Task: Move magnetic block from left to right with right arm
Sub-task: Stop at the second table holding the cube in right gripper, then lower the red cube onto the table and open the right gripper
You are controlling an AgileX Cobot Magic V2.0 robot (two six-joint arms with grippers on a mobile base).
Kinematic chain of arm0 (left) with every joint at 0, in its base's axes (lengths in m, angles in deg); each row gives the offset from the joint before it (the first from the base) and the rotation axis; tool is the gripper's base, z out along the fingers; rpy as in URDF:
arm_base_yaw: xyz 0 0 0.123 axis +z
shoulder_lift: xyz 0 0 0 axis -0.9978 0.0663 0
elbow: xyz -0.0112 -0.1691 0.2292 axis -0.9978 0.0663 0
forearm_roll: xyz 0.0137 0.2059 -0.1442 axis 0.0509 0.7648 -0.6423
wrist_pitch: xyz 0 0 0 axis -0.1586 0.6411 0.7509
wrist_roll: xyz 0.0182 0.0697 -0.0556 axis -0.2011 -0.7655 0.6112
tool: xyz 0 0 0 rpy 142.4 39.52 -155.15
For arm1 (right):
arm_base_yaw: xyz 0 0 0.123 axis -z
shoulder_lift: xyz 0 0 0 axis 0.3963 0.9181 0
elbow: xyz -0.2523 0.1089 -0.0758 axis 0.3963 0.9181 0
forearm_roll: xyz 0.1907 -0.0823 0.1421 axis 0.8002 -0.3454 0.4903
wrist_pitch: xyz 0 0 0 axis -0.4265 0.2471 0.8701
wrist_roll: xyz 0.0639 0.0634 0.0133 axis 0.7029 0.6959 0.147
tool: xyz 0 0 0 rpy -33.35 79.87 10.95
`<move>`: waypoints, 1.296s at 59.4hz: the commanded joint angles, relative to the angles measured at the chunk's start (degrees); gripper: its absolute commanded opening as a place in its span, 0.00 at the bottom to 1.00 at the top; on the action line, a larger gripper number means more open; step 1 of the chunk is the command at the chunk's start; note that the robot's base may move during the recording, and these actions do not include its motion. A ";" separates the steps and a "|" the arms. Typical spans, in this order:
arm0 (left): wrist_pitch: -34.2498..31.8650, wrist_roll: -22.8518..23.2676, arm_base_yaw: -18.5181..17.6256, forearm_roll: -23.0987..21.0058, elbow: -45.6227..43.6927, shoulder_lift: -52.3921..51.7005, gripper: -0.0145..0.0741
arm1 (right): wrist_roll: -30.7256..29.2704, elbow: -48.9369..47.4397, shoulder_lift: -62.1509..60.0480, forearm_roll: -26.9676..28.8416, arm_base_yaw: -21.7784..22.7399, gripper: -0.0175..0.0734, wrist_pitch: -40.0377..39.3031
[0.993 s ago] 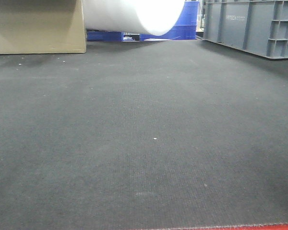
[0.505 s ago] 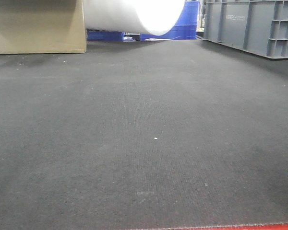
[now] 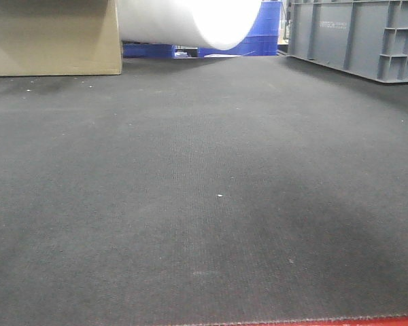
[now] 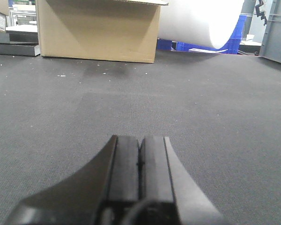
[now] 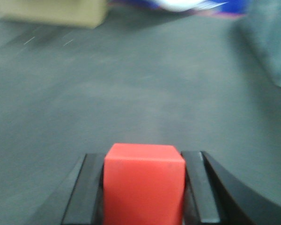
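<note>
Wide dark mat (image 3: 204,204) fills the front view, open across the middle; cardboard box (image 3: 51,37) upper left, grey crate (image 3: 357,37) upper right. Carry step, I'd say: right gripper (image 5: 144,187) clamps the magnetic block (image 5: 144,185) (blurred view). Left gripper (image 4: 140,168) closed, empty. Next: set down rightward.

magnetic block (image 5: 144,185) between right gripper (image 5: 145,187) fingers (image 5: 91,192) – above mat (image 5: 131,93)
</note>
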 commanded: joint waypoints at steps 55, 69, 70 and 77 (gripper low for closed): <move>-5.39 0.38 0.21 0.00 0.53 -0.88 0.03 | -4.29 -17.59 53.01 9.53 -8.75 0.38 -3.65; -5.39 0.38 0.21 0.00 0.53 -0.88 0.03 | -4.29 -17.59 52.97 9.53 -8.68 0.86 -2.83; -5.39 0.38 0.21 0.00 0.53 -0.88 0.03 | -4.29 -17.59 52.98 9.53 -8.68 0.89 -2.85; -5.39 0.38 0.21 0.00 0.53 -0.88 0.03 | -4.29 -17.59 51.68 9.62 -8.68 0.88 -2.78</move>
